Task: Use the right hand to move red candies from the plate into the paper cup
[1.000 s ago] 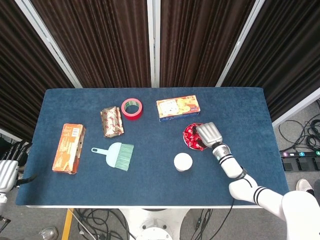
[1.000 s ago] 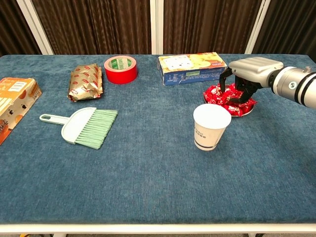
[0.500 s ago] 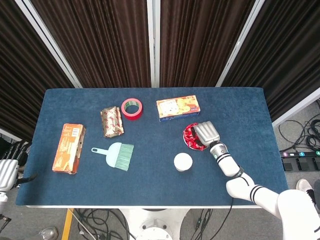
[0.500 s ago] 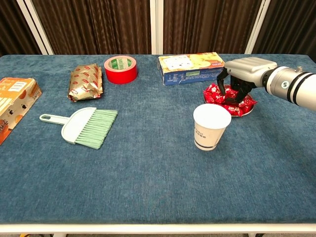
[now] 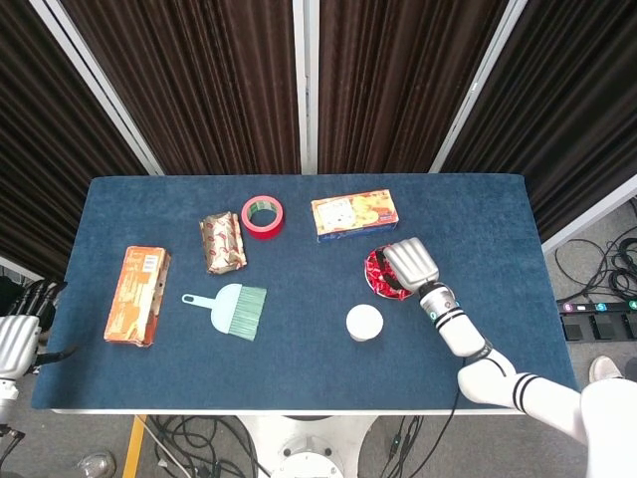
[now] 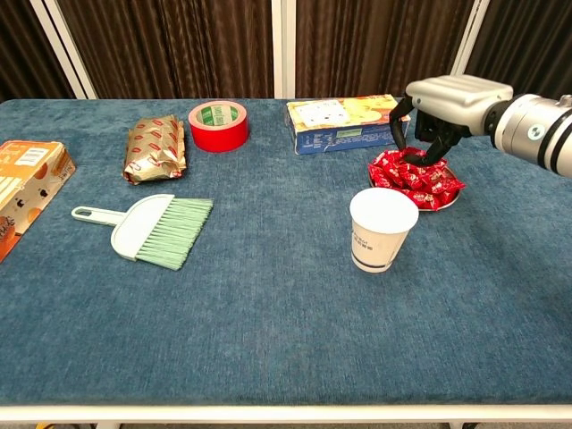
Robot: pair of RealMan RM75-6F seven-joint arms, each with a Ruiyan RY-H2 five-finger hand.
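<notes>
the right hand (image 6: 438,112) hangs just above the plate (image 6: 444,203), palm down, its dark fingers (image 6: 396,132) curled downward over the heap of red candies (image 6: 416,178). from the chest view the fingertips sit right at the top of the heap; whether a candy is pinched between them cannot be told, as the tips and the wrappers overlap. in the head view the hand (image 5: 412,264) covers the right part of the plate (image 5: 372,279), with the candies (image 5: 379,271) showing at its left edge.

the paper cup (image 6: 382,230) stands upright on the blue tabletop (image 6: 268,313), near the plate and on the side closer to the robot, apart from the hand. in the head view the cup (image 5: 364,322) lies below and left of the plate.

the left hand (image 5: 18,336) shows only in the head view, off the left edge of the tabletop, fingers spread apart and holding nothing.
</notes>
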